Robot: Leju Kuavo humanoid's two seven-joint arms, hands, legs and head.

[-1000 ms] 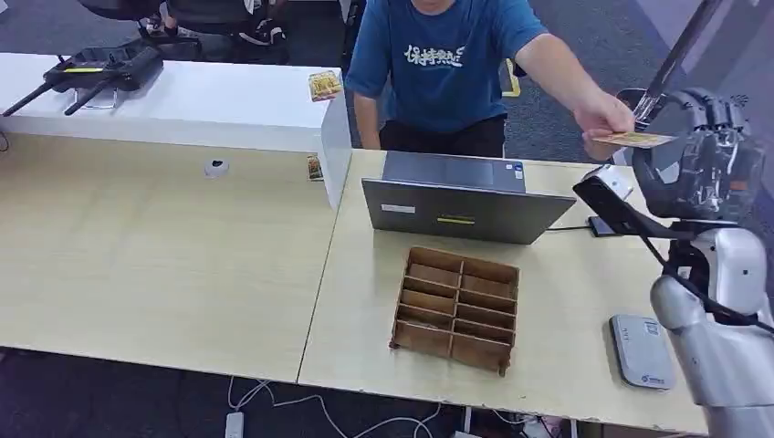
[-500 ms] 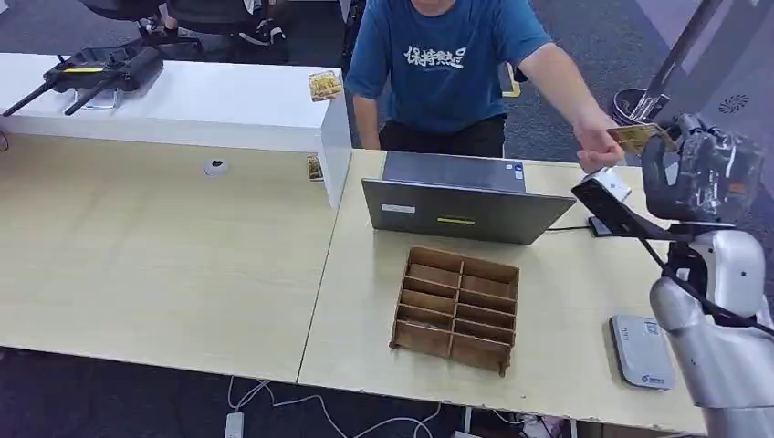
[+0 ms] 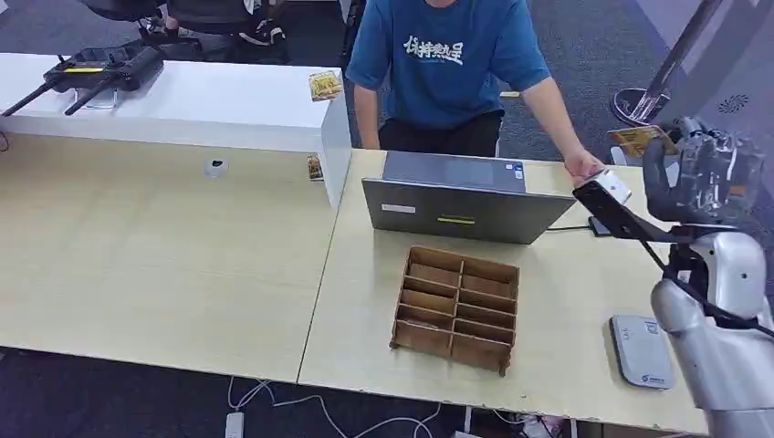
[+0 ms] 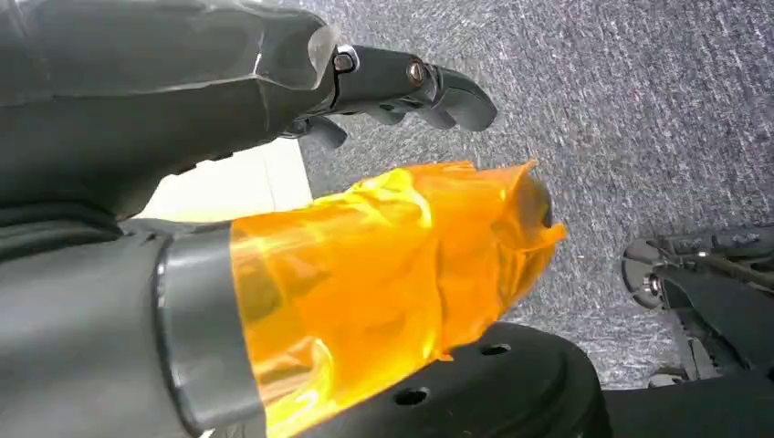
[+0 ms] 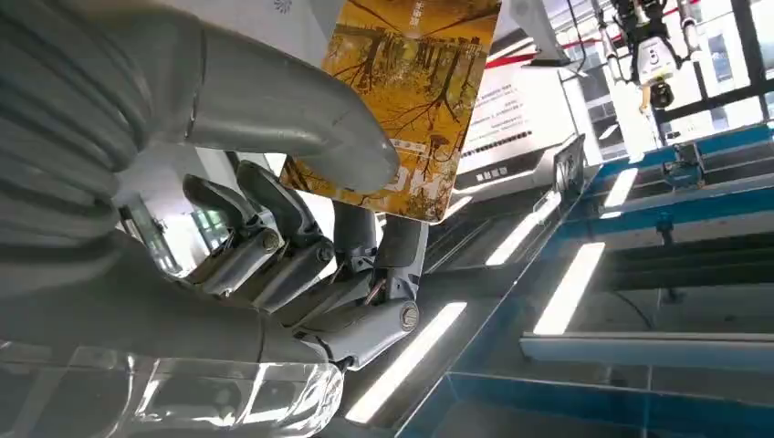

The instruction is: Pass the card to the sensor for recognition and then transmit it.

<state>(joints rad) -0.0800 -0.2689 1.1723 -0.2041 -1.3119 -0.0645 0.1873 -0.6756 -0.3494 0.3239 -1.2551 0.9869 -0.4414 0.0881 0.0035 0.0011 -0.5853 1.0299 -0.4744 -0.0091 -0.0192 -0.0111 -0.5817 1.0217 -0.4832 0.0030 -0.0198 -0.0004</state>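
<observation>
Nearest, by the worktop's [image 3: 183,265] front right corner, lies a grey sensor [image 3: 641,351], flat and just inside the right edge. Beside it rises the silver right arm, its right robot hand [image 3: 701,173] raised well above the worktop's right edge. That robot hand pinches the card [image 5: 402,100] between its thick thumb and the darker fingers [image 5: 274,246]; the card is yellow-gold with a tree picture, and the head view shows its edge poking out at the hand's top left [image 3: 639,139].

The left robot hand [image 4: 274,137] hangs over grey carpet with nothing in it; its fingers are curled forward, and orange film wraps the thumb. How far open it is I cannot tell.

Further in, near the middle of the right-hand worktop, stands a brown organizer [image 3: 456,308] with two columns of slots. Behind it sits a laptop [image 3: 465,196], lid tilted back, a cable running from it toward the right edge. At the far right edge, a person [image 3: 447,64] in a blue shirt rests a hand [image 3: 584,164] by a small white device [image 3: 613,185].

On the left worktop's far edge lies a small white puck [image 3: 215,167]. Beyond that, a white counter [image 3: 183,105] carries a black controller [image 3: 100,68] with antennas at its far left and another yellow card [image 3: 324,86] at its right end.
</observation>
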